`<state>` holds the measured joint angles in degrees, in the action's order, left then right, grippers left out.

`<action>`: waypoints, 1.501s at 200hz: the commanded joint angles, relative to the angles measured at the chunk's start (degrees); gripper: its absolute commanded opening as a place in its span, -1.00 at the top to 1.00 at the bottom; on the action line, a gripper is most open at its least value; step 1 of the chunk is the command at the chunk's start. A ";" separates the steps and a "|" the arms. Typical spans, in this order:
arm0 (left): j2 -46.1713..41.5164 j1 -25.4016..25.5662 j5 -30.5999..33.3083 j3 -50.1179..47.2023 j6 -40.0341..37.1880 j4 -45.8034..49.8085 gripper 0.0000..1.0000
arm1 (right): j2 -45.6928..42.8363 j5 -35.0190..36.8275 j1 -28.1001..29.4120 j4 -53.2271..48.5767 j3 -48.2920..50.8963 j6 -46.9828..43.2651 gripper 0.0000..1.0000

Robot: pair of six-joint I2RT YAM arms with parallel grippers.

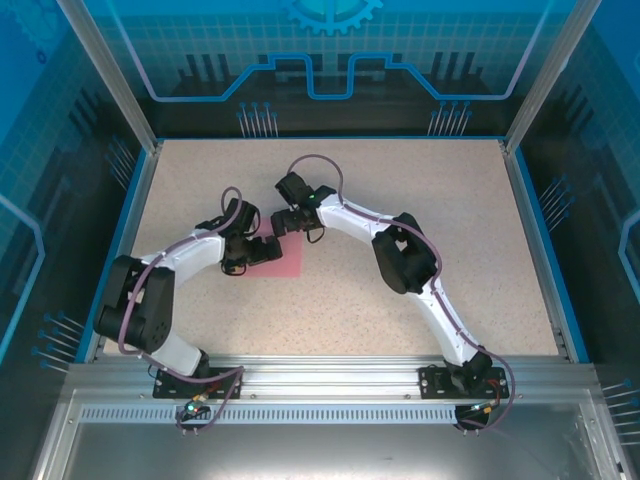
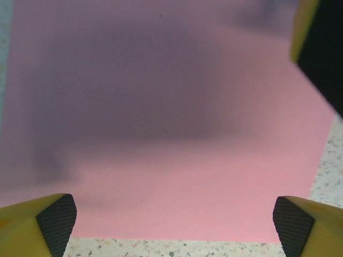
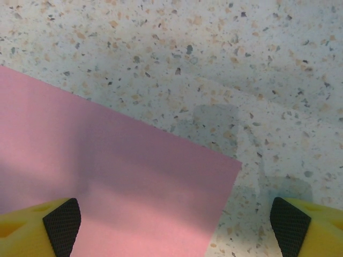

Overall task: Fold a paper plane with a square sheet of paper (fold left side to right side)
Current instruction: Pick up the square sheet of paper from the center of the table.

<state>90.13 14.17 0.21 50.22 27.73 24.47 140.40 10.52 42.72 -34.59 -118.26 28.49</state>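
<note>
Square sheet of paper (image 1: 285, 260) lies flat on the table beneath both wide-spread jaws.

No readable text, label, brand, number or sign appears on anything here

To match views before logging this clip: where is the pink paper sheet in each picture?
Top external: pink sheet just left of picture centre.
Left wrist: sheet across the centre, running off the top edge.
Right wrist: sheet lower left, one corner pointing right.
Shared landmark: speckled tabletop.
</note>
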 commanded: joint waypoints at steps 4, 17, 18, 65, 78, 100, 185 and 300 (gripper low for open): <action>1.13 0.33 -0.21 -0.11 1.98 -1.78 -0.97 | 1.88 -0.08 1.14 -3.97 -2.24 -0.32 -0.87; 1.45 0.30 -0.21 -0.44 1.98 -1.84 -0.97 | 1.91 -1.44 1.31 -4.67 -2.29 -0.02 -0.80; 1.45 0.32 -0.21 -0.41 1.98 -1.86 -0.97 | 1.90 -1.59 1.31 -4.69 -2.26 -0.02 -0.80; 1.53 0.33 -0.45 -2.20 2.43 -2.51 -0.97 | 2.82 -6.79 2.70 -7.28 -2.24 1.72 -0.70; 1.49 0.33 -0.64 -2.48 2.54 -2.76 -0.97 | 3.11 -8.19 3.11 -7.58 -2.24 2.05 -0.65; 1.46 0.32 -0.74 -2.58 2.60 -3.02 -0.97 | 3.28 -9.85 3.75 -8.01 -2.18 2.12 -0.59; 2.25 0.76 -1.15 -2.75 2.86 -4.07 -0.97 | 1.76 -17.13 5.26 -5.99 -1.39 2.19 -0.44; 4.05 1.82 -1.40 -2.05 2.84 -4.52 -0.97 | 1.85 -20.92 5.43 -5.58 -1.63 2.45 -0.03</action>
<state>92.31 15.20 0.64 48.49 30.06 19.77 140.84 -0.89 43.38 -38.57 -119.48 30.02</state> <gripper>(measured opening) 0.986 0.555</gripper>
